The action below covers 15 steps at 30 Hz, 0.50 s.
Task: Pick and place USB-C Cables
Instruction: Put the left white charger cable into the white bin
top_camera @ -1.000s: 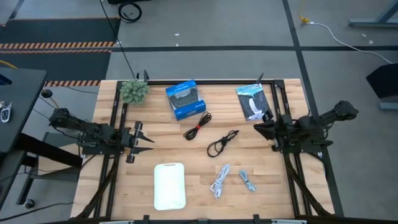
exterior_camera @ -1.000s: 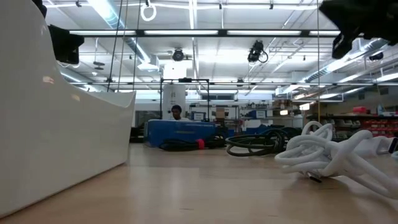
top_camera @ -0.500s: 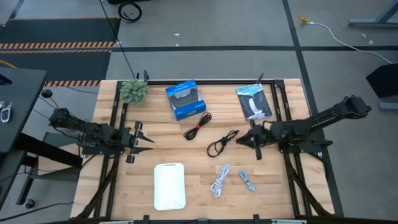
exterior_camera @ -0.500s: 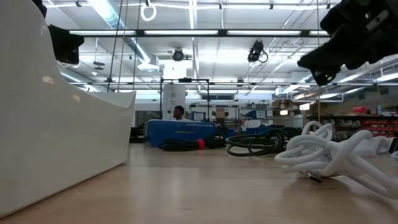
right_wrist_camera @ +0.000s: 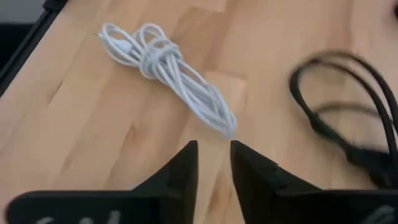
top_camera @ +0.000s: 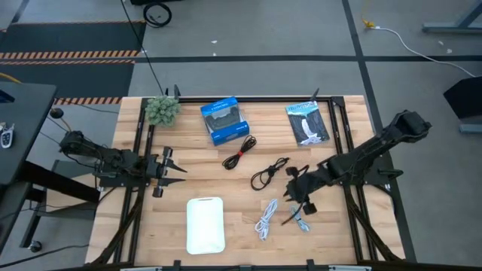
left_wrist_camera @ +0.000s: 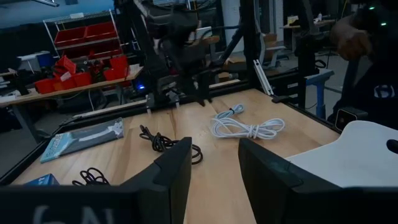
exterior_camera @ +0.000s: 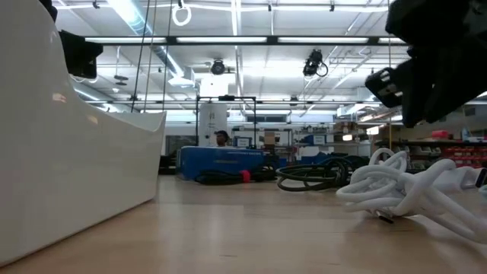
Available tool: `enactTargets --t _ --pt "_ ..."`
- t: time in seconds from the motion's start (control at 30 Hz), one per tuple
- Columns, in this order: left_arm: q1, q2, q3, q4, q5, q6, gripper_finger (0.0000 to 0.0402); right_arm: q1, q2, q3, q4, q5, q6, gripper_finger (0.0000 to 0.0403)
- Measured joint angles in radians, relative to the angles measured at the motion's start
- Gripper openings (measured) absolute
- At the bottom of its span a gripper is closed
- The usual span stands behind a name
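Observation:
Four cable bundles lie flat on the wooden table: black with a red tie [top_camera: 239,150], plain black [top_camera: 269,173], white [top_camera: 265,218] and grey [top_camera: 300,220]. My right gripper [top_camera: 292,212] hovers between the white and grey bundles, just near of the plain black one, slanting down, fingers a narrow gap apart. In the right wrist view the white cable [right_wrist_camera: 168,71] lies just ahead of the fingertips [right_wrist_camera: 213,146] and the plain black cable [right_wrist_camera: 348,106] lies off to one side. My left gripper [top_camera: 172,172] waits open at the table's left.
A white tray [top_camera: 205,224] sits near the near edge, left of the white cable. A blue box [top_camera: 224,120] and a flat black-and-white packet [top_camera: 307,123] lie by the far edge, with a small green plant [top_camera: 162,110] at the far left corner. Bare wood lies between the cables.
My right arm has reached out from the table's right edge toward the middle and the near edge, and has come down over the white and grey cables. The cables have not moved.

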Motion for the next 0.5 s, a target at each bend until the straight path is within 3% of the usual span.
enactTargets --t 0.3,0.5 --pt "0.000 0.000 0.000 0.000 0.000 0.000 0.0142 0.094 0.238 0.217 -0.001 0.110 -0.190 0.0198" --pt "0.000 0.000 0.000 0.001 0.000 0.000 0.0142 0.105 0.404 0.371 -0.115 0.106 -0.310 0.0225"
